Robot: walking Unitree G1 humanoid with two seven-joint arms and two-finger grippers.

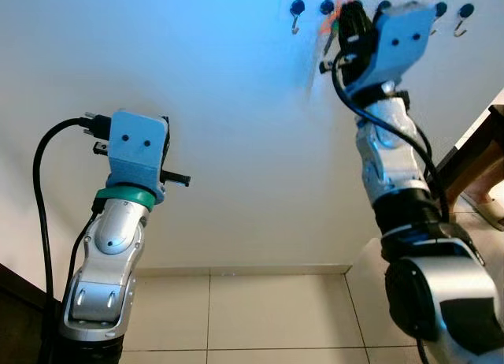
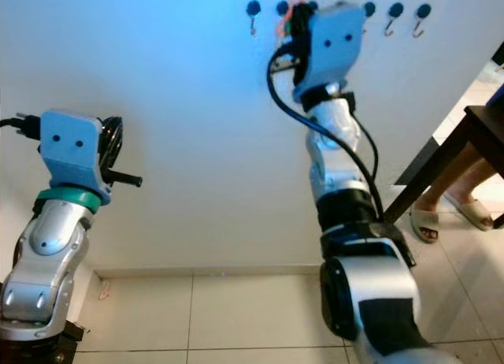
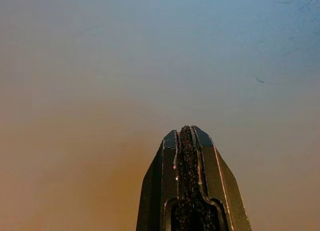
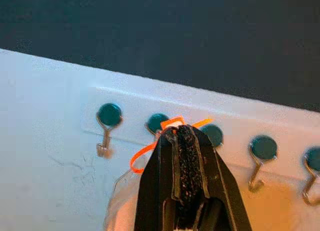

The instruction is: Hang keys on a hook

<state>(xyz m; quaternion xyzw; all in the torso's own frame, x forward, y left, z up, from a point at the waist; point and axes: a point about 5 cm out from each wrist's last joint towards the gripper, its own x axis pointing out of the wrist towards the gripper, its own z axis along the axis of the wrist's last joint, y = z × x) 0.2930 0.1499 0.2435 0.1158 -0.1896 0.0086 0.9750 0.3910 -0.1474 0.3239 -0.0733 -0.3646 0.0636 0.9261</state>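
Note:
A white rail with several dark-capped metal hooks is fixed high on the white wall. My right gripper is raised to that rail, shut on the keys by their orange strap. Its tip sits between the second hook and the third hook, and the strap loops out to either side. The keys themselves are mostly hidden behind the fingers. Lower down on the left, my left gripper is shut with nothing in it and points at bare wall.
A dark table stands at the right, with a person's sandalled feet under it. Beige floor tiles meet the wall below. The end hooks on the rail hang bare.

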